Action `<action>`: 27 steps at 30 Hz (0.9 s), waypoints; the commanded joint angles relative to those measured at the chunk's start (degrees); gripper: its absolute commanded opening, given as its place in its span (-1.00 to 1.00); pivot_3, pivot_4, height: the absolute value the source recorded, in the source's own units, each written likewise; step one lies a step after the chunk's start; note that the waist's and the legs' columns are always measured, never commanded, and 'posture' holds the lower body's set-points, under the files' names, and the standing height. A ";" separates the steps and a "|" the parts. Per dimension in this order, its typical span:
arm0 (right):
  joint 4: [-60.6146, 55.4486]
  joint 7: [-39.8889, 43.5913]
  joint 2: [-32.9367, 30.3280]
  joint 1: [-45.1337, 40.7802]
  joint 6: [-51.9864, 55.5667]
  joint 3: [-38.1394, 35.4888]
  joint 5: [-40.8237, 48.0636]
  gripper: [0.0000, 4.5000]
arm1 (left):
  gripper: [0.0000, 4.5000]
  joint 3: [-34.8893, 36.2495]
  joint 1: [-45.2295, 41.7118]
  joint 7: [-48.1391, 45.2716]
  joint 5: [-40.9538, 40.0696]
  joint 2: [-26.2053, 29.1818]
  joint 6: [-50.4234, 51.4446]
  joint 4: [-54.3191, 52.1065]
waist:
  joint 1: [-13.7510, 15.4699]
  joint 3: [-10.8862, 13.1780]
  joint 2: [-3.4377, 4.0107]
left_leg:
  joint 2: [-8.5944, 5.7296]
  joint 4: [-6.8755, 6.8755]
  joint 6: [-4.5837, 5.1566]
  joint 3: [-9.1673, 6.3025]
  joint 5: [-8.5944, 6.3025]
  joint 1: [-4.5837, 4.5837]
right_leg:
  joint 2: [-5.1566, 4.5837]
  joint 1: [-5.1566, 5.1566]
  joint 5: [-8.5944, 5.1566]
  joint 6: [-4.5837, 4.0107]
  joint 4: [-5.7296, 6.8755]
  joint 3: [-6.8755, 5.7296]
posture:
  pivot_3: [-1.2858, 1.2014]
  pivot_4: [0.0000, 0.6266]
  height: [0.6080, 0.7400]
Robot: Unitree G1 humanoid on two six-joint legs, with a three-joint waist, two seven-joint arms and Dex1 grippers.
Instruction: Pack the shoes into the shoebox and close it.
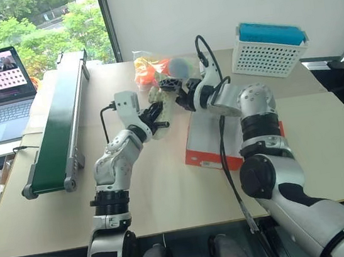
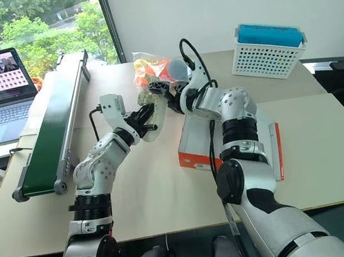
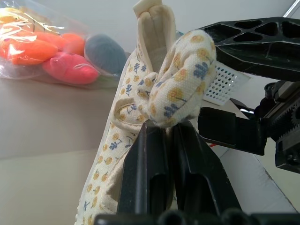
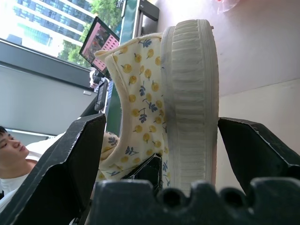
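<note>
A pale beige worktop (image 1: 167,186) carries the red-orange shoebox (image 2: 191,154) near its middle, a long green conveyor (image 1: 58,127) along the left side, a clear bag of toys (image 2: 151,68) and a white perforated basket (image 1: 267,52) toward the back.

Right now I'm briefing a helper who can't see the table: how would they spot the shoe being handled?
Start at the red-orange shoebox mid-table; just beyond its left end, the two grippers meet in the air. The left gripper is shut on the shoe, and the right gripper stands open around its ribbed pale sole. Its cream fabric printed with tiny yellow and blue flowers separates it from the bag of bright toys behind.
</note>
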 commanded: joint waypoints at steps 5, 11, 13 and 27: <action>-1.48 1.41 0.88 -1.75 -3.47 1.49 1.59 1.00 | -0.99 -0.53 -1.61 -0.78 -0.52 -0.43 -0.14 -3.34 | 0.07 0.00 0.00 | 0.00 0.00 0.00 -0.01 0.00 -0.03 | 0.00 -0.01 0.00 0.00 -0.01 -0.01 | 0.03 -0.52 0.46; -2.25 1.41 1.20 -1.42 -4.35 1.79 1.66 0.54 | -1.00 -0.55 -1.39 -0.87 -0.72 -0.65 0.23 -3.91 | 0.10 0.00 0.00 | 0.00 0.00 0.00 -0.02 0.00 -0.05 | 0.00 -0.02 0.00 0.00 -0.02 -0.01 | 0.03 -0.52 0.46; -2.66 1.43 1.49 -1.39 -4.45 1.74 2.00 0.23 | -1.00 -0.58 -1.44 -0.88 -0.65 -0.69 0.28 -3.89 | 0.09 0.00 0.00 | 0.00 0.00 0.00 -0.02 0.00 -0.05 | 0.00 -0.02 0.00 0.00 -0.01 -0.01 | 0.03 -0.52 0.46; -4.62 0.50 4.05 -0.65 -5.17 1.08 3.23 -0.78 | -1.00 -0.95 -0.61 -0.66 -0.21 -0.36 1.78 -4.78 | 0.09 0.00 0.01 | 0.00 0.00 0.00 -0.02 0.00 -0.07 | 0.00 -0.04 0.00 0.00 -0.02 -0.01 | 0.03 -0.52 0.46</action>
